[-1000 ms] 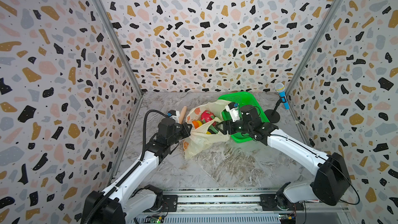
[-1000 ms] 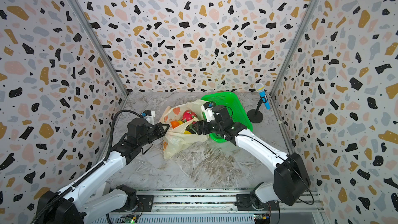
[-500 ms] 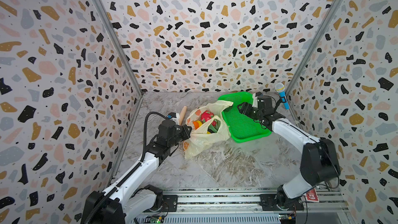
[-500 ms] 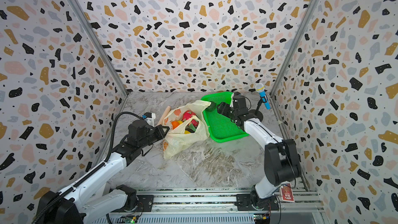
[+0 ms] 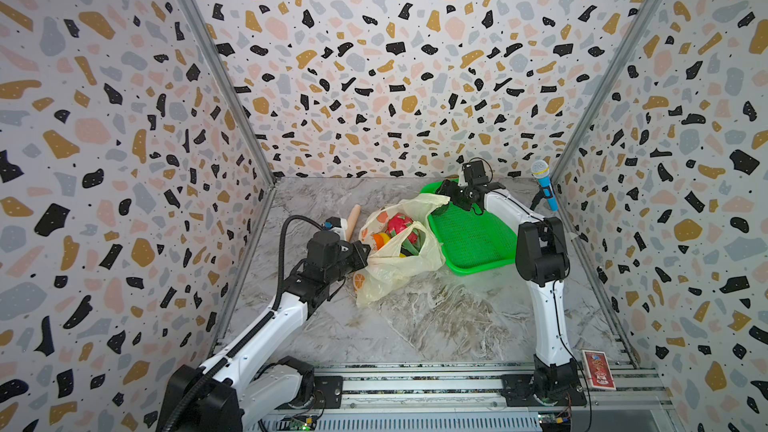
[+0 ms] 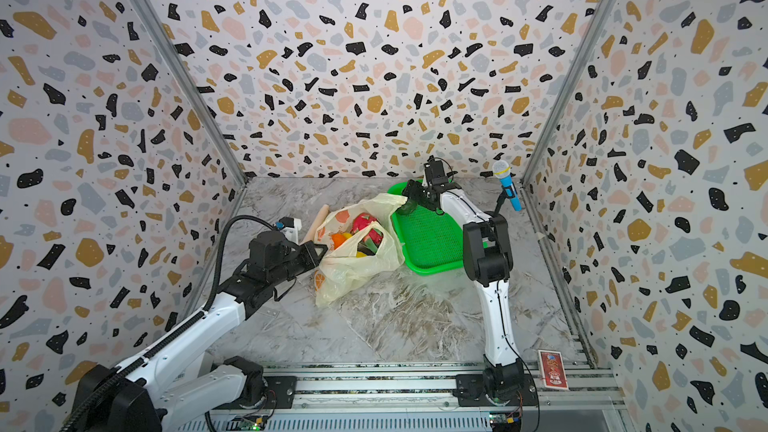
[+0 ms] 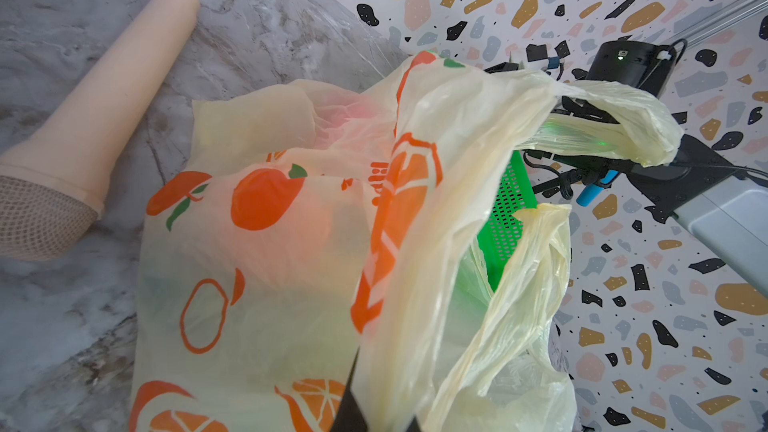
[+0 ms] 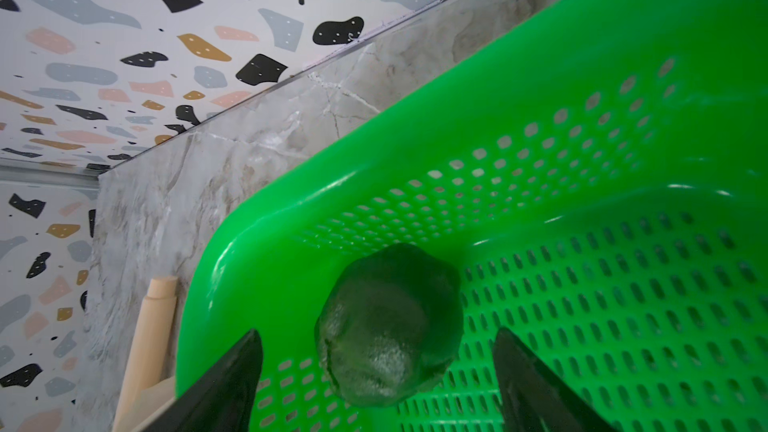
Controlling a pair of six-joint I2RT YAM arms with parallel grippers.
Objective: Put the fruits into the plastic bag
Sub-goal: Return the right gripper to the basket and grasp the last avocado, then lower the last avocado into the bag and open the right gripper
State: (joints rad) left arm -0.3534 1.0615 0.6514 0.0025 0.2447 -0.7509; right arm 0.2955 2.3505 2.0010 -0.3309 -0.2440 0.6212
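Observation:
The pale-yellow plastic bag (image 5: 399, 257) (image 6: 357, 255) (image 7: 291, 243) lies open on the marble floor. Inside it show the pink-red dragon fruit (image 5: 400, 224) (image 6: 365, 228), an orange (image 5: 379, 238) and some green pieces. My left gripper (image 5: 365, 252) (image 6: 320, 250) (image 7: 376, 421) is shut on the bag's near rim. A dark green avocado (image 8: 390, 326) (image 6: 405, 208) lies in the far corner of the green basket (image 8: 582, 151) (image 5: 478, 238). My right gripper (image 8: 377, 332) (image 5: 446, 197) (image 6: 411, 195) hangs open over it, one finger on each side, gaps on both.
A beige microphone (image 5: 353, 218) (image 7: 112, 110) (image 8: 149, 326) lies on the floor behind the bag. A blue microphone (image 5: 544, 187) (image 6: 508, 187) stands on its stand at the back right corner. A red card (image 5: 598, 369) rests on the front rail.
My right arm has swung away from the bag to the basket's far corner, its jaws now a little wider over the avocado. The left gripper still holds the bag rim.

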